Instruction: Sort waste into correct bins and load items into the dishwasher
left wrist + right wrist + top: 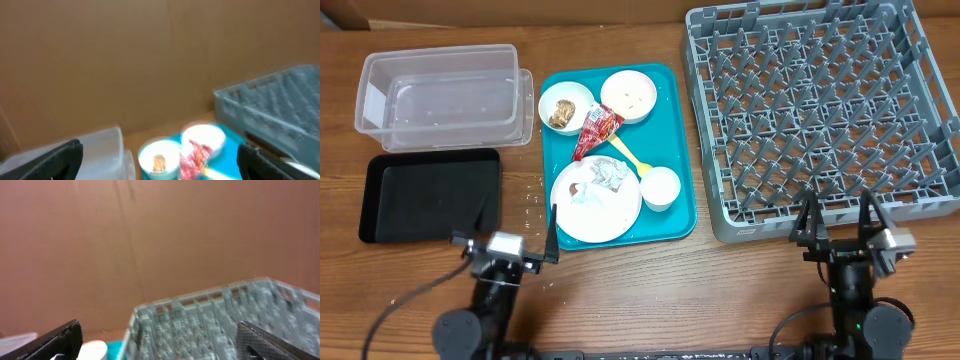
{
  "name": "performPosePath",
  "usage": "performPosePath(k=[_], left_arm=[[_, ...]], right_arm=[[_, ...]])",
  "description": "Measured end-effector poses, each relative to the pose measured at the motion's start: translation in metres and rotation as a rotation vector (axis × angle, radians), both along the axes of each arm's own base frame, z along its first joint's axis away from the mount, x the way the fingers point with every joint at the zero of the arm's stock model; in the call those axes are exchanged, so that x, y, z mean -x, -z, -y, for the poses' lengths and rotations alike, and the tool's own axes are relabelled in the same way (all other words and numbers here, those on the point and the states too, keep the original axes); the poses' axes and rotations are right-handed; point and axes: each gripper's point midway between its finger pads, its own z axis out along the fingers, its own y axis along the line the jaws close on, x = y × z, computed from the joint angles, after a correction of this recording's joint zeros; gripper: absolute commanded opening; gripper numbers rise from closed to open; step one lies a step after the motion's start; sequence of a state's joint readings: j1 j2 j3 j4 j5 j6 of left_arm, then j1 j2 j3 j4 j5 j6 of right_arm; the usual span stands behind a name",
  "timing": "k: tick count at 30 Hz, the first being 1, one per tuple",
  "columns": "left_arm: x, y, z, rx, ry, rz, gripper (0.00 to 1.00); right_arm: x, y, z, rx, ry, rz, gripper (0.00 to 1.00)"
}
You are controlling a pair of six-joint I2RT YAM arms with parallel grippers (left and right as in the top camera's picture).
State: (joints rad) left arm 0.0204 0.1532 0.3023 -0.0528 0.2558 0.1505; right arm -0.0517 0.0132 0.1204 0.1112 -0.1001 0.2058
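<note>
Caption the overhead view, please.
Loaded teal plastic tray sits between clear rectangular plastic tub and grey pegged dish rack.

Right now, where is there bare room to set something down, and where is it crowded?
Free: the clear tub, the black tray, the whole dish rack, and bare table in front of the teal tray. The gap between tray and rack is narrow. Crowded: that tray, almost fully covered.

**Both arms low, jaws wide**

The left gripper (517, 218) and right gripper (838, 208) sit side by side, both pointing forward, fingers spread far apart and holding nothing. The arms are tucked close to their bases.
</note>
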Motion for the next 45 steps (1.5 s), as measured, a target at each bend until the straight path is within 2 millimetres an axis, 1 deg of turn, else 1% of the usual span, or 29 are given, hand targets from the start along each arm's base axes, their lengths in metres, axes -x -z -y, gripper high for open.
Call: performPosePath(k=[2,3,4,8,9,10,11,13,15,16,17,18,20,21,22,24,25,28,29,31,34,36,38,39,41,42,43,44,45], left_arm=[[-0.005,-0.017,0.005,-0.016,0.029,-0.059,1.00],[-0.009,-0.029,0.008,-0.025,0.049,-0.094,1.00],[-0.018,-0.046,0.011,-0.035,0.071,-0.139,1.00],[-0.047,-0.058,0.017,-0.029,0.114,-0.387,1.00],[-0.057,-0.058,0.018,-0.025,0.124,-0.481,1.00],[-0.072,-0.058,0.018,-0.021,0.132,-0.577,1.00],[-0.083,-0.049,0.020,-0.019,0.141,-0.695,1.00],[-0.101,-0.036,0.025,-0.023,0.156,-0.841,1.00],[-0.131,-0.022,0.037,-0.041,0.178,-0.974,1.00],[-0.154,-0.006,0.041,-0.054,0.176,-1.014,1.00],[-0.163,0.008,0.043,-0.055,0.178,-1.045,1.00],[-0.173,0.026,0.044,-0.051,0.178,-1.090,1.00],[-0.184,0.063,0.048,-0.028,0.183,-1.188,0.99],[-0.191,0.090,0.052,0.002,0.191,-1.254,1.00],[-0.193,0.096,0.053,0.009,0.192,-1.267,0.97],[-0.201,0.128,0.058,0.047,0.205,-1.339,0.78],[-0.200,0.146,0.061,0.060,0.203,-1.393,0.74],[-0.198,0.179,0.064,0.025,0.145,-1.475,0.76],[-0.196,0.193,0.065,-0.017,0.066,-1.506,0.76],[-0.191,0.211,0.068,-0.086,-0.039,-1.543,0.75],[-0.189,0.225,0.071,-0.147,-0.120,-1.556,0.76],[-0.192,0.230,0.064,-0.175,-0.193,-1.542,0.77],[-0.199,0.229,0.055,-0.184,-0.260,-1.509,0.77],[-0.206,0.228,0.050,-0.190,-0.293,-1.474,0.78],[-0.211,0.227,0.048,-0.188,-0.312,-1.451,0.76],[-0.216,0.225,0.047,-0.185,-0.321,-1.429,0.73],[-0.219,0.225,0.047,-0.182,-0.324,-1.417,0.63],[-0.223,0.224,0.047,-0.176,-0.327,-1.401,0.57],[-0.226,0.224,0.048,-0.175,-0.324,-1.391,0.34]], right_arm=[[0.007,-0.020,-0.005,0.010,-0.028,0.024,1.00],[0.011,-0.030,-0.008,0.014,-0.041,0.020,1.00],[0.014,-0.038,-0.010,0.016,-0.050,0.020,1.00],[0.013,-0.052,-0.013,0.020,-0.069,-0.084,1.00],[0.011,-0.055,-0.014,0.020,-0.073,-0.121,1.00],[0.008,-0.057,-0.014,0.020,-0.076,-0.172,1.00],[0.002,-0.058,-0.014,0.018,-0.078,-0.246,1.00],[-0.005,-0.058,-0.015,0.017,-0.086,-0.309,1.00],[-0.019,-0.056,-0.021,0.018,-0.128,-0.411,1.00],[-0.031,-0.055,-0.025,0.020,-0.160,-0.447,1.00],[-0.037,-0.053,-0.027,0.020,-0.172,-0.465,1.00],[-0.043,-0.046,-0.029,0.019,-0.188,-0.494,1.00],[-0.054,-0.027,-0.032,0.009,-0.211,-0.572,1.00],[-0.058,-0.016,-0.033,0.004,-0.218,-0.611,1.00],[-0.060,-0.012,-0.033,0.002,-0.220,-0.627,1.00],[-0.066,0.002,-0.033,-0.006,-0.225,-0.683,1.00],[-0.069,0.007,-0.033,-0.009,-0.227,-0.701,1.00],[-0.077,0.022,-0.034,-0.018,-0.235,-0.752,1.00],[-0.079,0.027,-0.034,-0.021,-0.236,-0.769,1.00],[-0.083,0.036,-0.034,-0.026,-0.237,-0.801,1.00],[-0.087,0.045,-0.034,-0.032,-0.241,-0.832,1.00],[-0.088,0.049,-0.034,-0.034,-0.243,-0.844,1.00],[-0.088,0.050,-0.034,-0.036,-0.244,-0.849,1.00],[-0.088,0.050,-0.034,-0.036,-0.245,-0.848,1.00],[-0.089,0.050,-0.034,-0.035,-0.244,-0.848,1.00],[-0.089,0.050,-0.034,-0.036,-0.245,-0.847,1.00],[-0.089,0.050,-0.034,-0.035,-0.245,-0.847,1.00],[-0.089,0.050,-0.034,-0.035,-0.245,-0.847,1.00],[-0.089,0.050,-0.034,-0.035,-0.245,-0.847,1.00]])
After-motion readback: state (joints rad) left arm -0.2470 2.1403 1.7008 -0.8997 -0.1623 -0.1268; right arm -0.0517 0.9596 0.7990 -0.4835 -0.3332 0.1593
